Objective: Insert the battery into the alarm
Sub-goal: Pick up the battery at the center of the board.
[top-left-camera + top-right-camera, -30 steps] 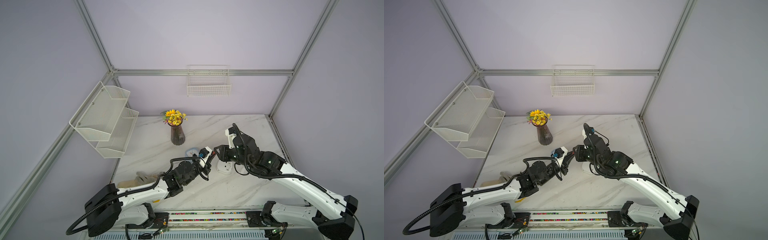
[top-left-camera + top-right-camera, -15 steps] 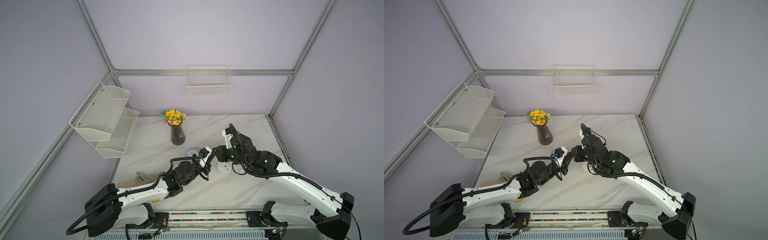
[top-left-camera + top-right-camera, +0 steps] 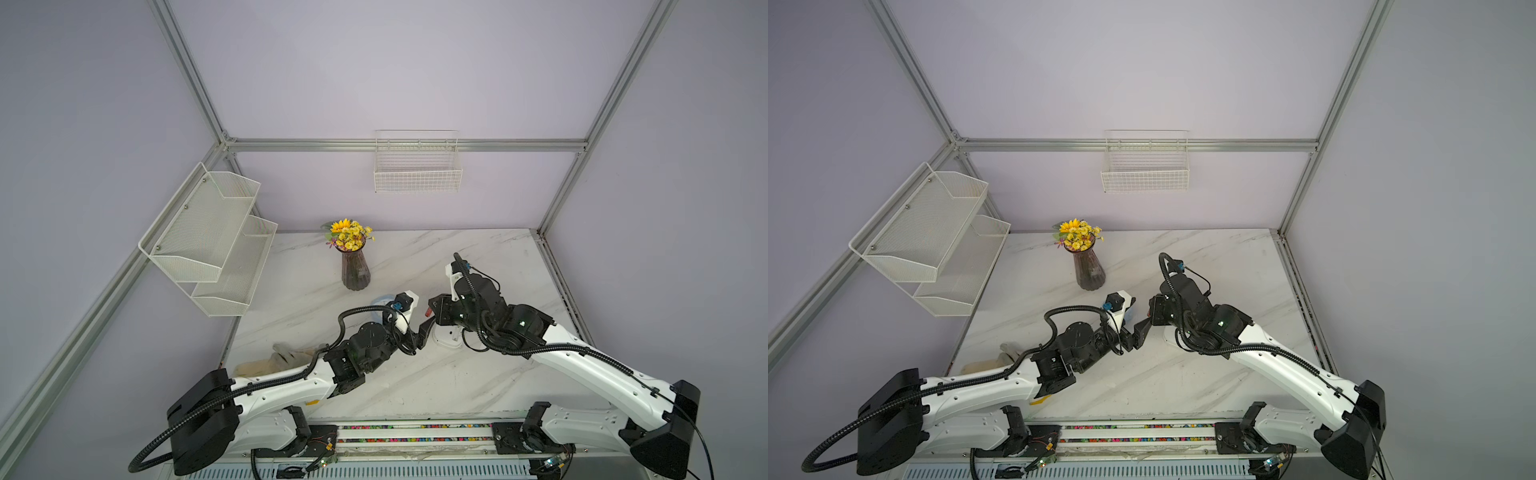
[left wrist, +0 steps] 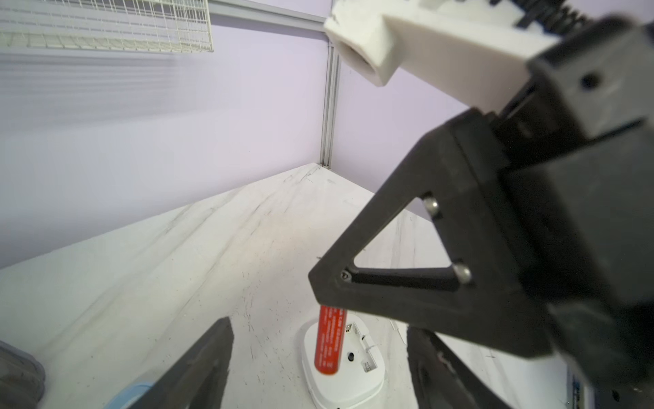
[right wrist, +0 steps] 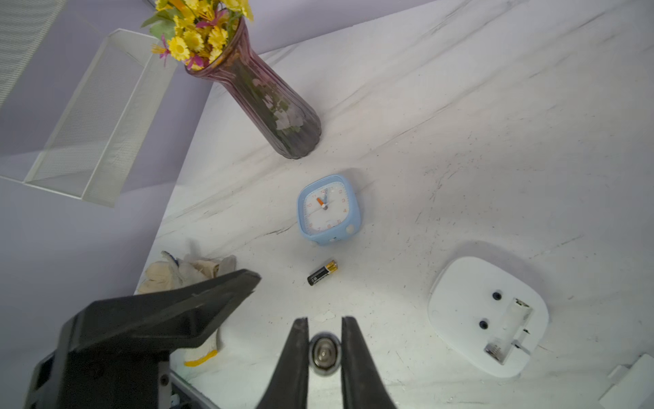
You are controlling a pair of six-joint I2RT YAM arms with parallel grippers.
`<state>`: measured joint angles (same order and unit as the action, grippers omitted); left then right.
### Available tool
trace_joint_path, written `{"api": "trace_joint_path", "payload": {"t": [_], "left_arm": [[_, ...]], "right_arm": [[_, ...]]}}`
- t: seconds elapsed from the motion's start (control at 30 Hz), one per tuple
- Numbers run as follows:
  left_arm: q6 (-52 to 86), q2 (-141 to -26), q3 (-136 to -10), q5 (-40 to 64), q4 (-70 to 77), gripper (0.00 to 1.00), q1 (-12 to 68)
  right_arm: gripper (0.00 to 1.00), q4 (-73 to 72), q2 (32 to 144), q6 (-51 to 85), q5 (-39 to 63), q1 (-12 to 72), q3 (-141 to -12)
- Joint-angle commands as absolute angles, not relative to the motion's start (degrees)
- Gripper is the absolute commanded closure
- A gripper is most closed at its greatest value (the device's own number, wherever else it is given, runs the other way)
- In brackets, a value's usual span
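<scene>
The right gripper [image 5: 324,320], its arm stretched inward with the wrist tipped down, pinches the red battery [image 4: 329,340], the white alarm [image 5: 470,304] lying slot-up on the table [image 5: 460,141] below and beside it, while the left gripper [image 4: 318,325] faces it, jaws spread

I read the red battery [image 4: 330,341] as red with pale lettering, and the alarm [image 5: 470,301] as plain white. In a top view, at ten o'clock from the alarm, I see a pale blue clock [image 3: 382,300], white-faced with orange numerals, and a ribbed purple vase [image 3: 355,270] of yellow flowers [image 3: 347,235]. The spare battery [image 5: 322,272] is black and gold. The table [image 3: 457,374] is white marble with grey veins. At eight o'clock, the glove [image 3: 278,359] is cream, edged yellow.
</scene>
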<state>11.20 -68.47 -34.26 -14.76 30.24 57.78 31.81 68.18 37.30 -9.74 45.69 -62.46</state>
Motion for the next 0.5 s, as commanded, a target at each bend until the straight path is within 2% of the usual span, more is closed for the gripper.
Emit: {"api": "trace_joint_path", "payload": {"t": [0.0,0.1,0.23,0.47], "left_arm": [[20.35,-66.05,-33.50,-16.18,26.26,0.18,57.83],[26.08,-67.62,-34.39,-15.86,19.19,0.17,57.84],[34.12,-73.92,-35.99,-12.13,17.81,0.17,57.78],[47.23,-93.41,-46.81,0.36,16.80,0.22,57.52]], "right_arm": [[0.94,30.17,70.10,37.86,-9.99,40.63,-57.96],[0.95,27.84,71.52,38.53,-6.17,35.87,-53.42],[0.94,24.14,72.57,39.44,-3.64,31.82,-48.08],[0.95,22.33,74.63,38.54,-2.15,27.66,-44.93]]}}
